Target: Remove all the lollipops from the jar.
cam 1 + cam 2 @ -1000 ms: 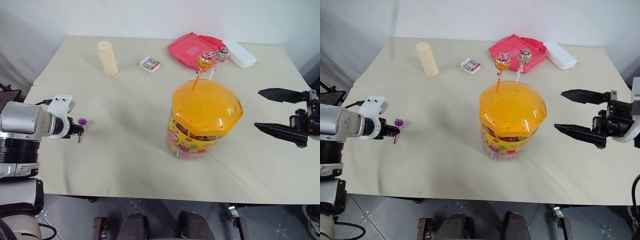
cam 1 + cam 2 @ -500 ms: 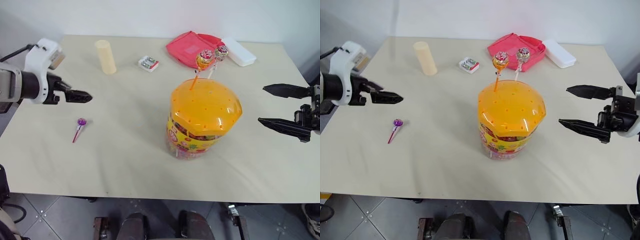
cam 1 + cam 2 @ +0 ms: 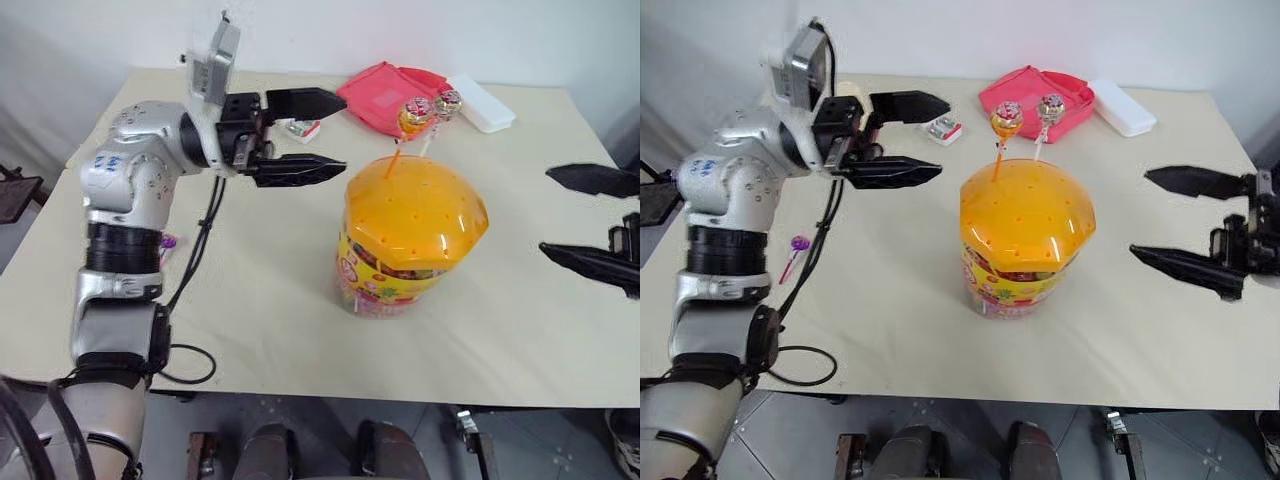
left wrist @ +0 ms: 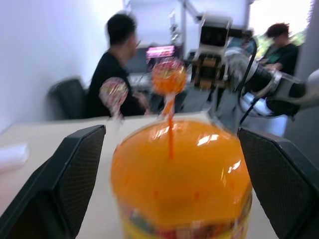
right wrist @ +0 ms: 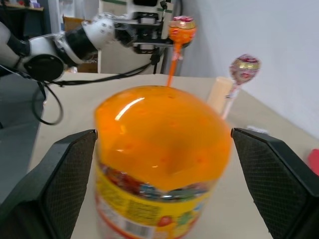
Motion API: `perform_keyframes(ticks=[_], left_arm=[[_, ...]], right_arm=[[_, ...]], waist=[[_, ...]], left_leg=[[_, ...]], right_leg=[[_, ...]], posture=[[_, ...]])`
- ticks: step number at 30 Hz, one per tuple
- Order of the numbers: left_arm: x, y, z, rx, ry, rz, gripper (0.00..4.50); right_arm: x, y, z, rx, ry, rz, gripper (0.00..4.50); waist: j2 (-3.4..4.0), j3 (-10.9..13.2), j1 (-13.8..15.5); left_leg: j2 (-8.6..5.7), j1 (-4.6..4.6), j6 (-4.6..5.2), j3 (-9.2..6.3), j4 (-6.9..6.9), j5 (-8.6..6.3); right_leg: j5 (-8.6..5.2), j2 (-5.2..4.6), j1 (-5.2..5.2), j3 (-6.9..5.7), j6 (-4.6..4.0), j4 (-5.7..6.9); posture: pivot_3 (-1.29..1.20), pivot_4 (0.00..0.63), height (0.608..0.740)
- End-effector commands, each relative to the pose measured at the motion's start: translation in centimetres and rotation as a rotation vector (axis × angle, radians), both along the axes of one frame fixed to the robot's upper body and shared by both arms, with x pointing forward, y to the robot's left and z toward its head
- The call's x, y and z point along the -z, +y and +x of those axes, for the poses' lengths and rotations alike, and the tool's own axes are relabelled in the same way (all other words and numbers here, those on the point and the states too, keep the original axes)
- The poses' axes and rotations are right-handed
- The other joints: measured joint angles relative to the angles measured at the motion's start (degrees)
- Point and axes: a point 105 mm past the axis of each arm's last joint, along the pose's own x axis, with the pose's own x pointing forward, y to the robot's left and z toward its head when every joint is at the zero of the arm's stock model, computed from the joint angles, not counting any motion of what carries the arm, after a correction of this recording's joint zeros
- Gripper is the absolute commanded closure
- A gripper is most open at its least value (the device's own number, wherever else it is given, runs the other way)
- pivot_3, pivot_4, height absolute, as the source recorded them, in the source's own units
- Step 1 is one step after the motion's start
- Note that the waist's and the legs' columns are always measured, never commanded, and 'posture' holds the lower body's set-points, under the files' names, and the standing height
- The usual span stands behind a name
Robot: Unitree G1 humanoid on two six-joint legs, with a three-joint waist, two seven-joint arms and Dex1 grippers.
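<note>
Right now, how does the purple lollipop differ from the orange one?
The purple lollipop lies flat on the table, while the orange lollipop stands upright, its stick poked into the jar lid. The purple one is out of the jar, beside the left arm; the orange one is not yet removed. Both are small wrapped candies on thin sticks.

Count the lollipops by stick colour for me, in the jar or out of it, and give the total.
Orange stick: 1, the orange lollipop standing in the jar lid.
White stick: 1, the pink-white lollipop beside it in the lid.
Pink stick: 1, the purple lollipop lying on the table.
Total: 3 lollipops, 2 in the jar and 1 out.
</note>
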Motion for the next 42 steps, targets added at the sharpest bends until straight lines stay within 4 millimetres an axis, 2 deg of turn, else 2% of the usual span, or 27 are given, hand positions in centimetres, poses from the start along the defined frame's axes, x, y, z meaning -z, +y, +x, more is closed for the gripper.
perform_keyframes(ticks=[1, 7, 8, 10, 13, 22, 30, 34, 40, 42], left_arm=[[-0.7, -1.8, -0.2, 0.082, -0.041, -0.007, 0.01], [0.1, -4.1, 0.4, 0.143, 0.000, 0.045, 0.01], [0.3, -4.7, 0.9, 0.114, -0.013, 0.065, 0.19], [0.4, -5.3, 1.5, 0.079, -0.035, 0.088, 0.64], [0.4, -5.4, 1.3, 0.127, -0.014, 0.105, 1.53], [-0.8, -6.2, 1.0, 0.155, -0.017, 0.074, 4.47], [-3.9, -6.2, 0.5, 0.135, -0.026, -0.008, 4.49], [-6.3, -5.6, 0.7, 0.058, -0.056, -0.069, 4.49], [-8.5, -3.6, 1.8, -0.115, -0.067, -0.123, 4.49], [-8.7, -1.9, 3.1, -0.250, -0.034, -0.113, 4.49]], right_arm=[[-0.9, -0.2, -1.0, 0.050, -0.068, 0.016, 0.00], [-0.4, -0.7, -1.7, 0.126, -0.082, 0.026, 0.00], [-0.4, -0.8, -2.0, 0.140, -0.085, 0.026, 0.00], [-0.3, -0.9, -2.2, 0.155, -0.088, 0.026, 0.00], [-0.2, -1.3, -2.7, 0.203, -0.100, 0.026, 0.00], [-0.4, -1.7, -3.3, 0.233, -0.117, 0.022, 0.00], [-1.0, -1.8, -3.1, 0.231, -0.134, 0.023, 0.00], [-1.0, -1.9, -2.8, 0.231, -0.134, 0.025, 0.00], [-1.0, -1.8, -2.2, 0.220, -0.127, 0.023, 0.00], [-1.0, -1.7, -1.9, 0.211, -0.121, 0.021, 0.00]], waist=[[0.00, 0.0, -0.1], [0.00, 0.0, 0.0], [0.00, 0.0, -0.1], [0.00, 0.0, 0.0], [-0.01, 0.0, 0.1], [-0.01, 0.0, 0.2], [-0.01, 0.0, 0.5], [-0.01, 0.0, 0.5], [-0.01, 0.0, 0.3], [-0.01, 0.0, 0.2]], left_leg=[[-0.02, -0.05, 0.02, 0.00, 0.05, -0.01], [-0.02, -0.16, 0.04, -0.07, 0.14, -0.02], [-0.02, -0.16, 0.04, -0.06, 0.14, -0.02], [-0.02, -0.19, 0.04, -0.12, 0.14, -0.02], [-0.02, -0.25, 0.05, -0.12, 0.16, -0.03], [-0.02, -0.27, 0.06, -0.16, 0.17, -0.03], [-0.02, -0.29, 0.06, -0.18, 0.20, -0.03], [-0.02, -0.29, 0.06, -0.18, 0.20, -0.03], [-0.02, -0.28, 0.06, -0.20, 0.19, -0.03], [-0.02, -0.28, 0.06, -0.20, 0.19, -0.03]], right_leg=[[0.01, -0.02, -0.01, 0.00, 0.02, 0.00], [0.01, -0.02, -0.04, -0.04, 0.03, 0.00], [0.01, -0.02, -0.05, -0.04, 0.03, -0.01], [0.01, -0.02, -0.05, -0.10, 0.03, -0.02], [0.01, -0.02, -0.07, -0.10, 0.03, -0.03], [0.01, -0.02, -0.08, -0.11, 0.03, -0.02], [0.02, -0.02, -0.08, -0.11, 0.03, -0.03], [0.02, -0.02, -0.08, -0.11, 0.03, -0.02], [0.02, -0.02, -0.08, -0.11, 0.03, -0.02], [0.02, -0.02, -0.08, -0.11, 0.03, -0.02]], posture=[[0.00, 0.150, 0.740], [0.00, 0.150, 0.740], [0.00, 0.150, 0.740], [0.00, 0.150, 0.740], [0.00, 0.150, 0.740], [0.00, 0.150, 0.740], [0.00, 0.150, 0.740], [0.00, 0.150, 0.740], [0.00, 0.150, 0.740], [0.00, 0.150, 0.740]])
